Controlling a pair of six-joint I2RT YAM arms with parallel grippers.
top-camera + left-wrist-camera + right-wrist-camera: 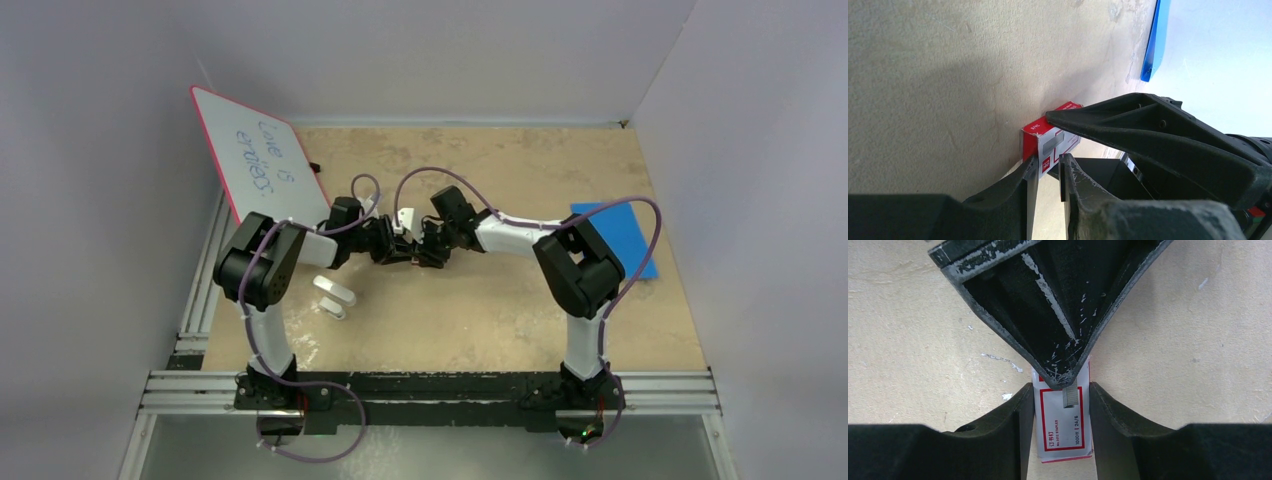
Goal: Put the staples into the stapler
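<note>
Gripping red-and-white box [1064,432] by its sides: right gripper [1061,390]. Left gripper [1048,160] nearly closed at box end; hold indiscernible.

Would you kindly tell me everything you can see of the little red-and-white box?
The red-and-white box is a small, flat pack, apparently cardboard. It has red edges and a white label with a red frame, printed characters and a small grey picture of staples. It appears to lie flat on the beige table, label up. The right fingers clasp its two long sides. The tip of a left finger covers its far end; whether it presses or grips there I cannot tell.
</note>
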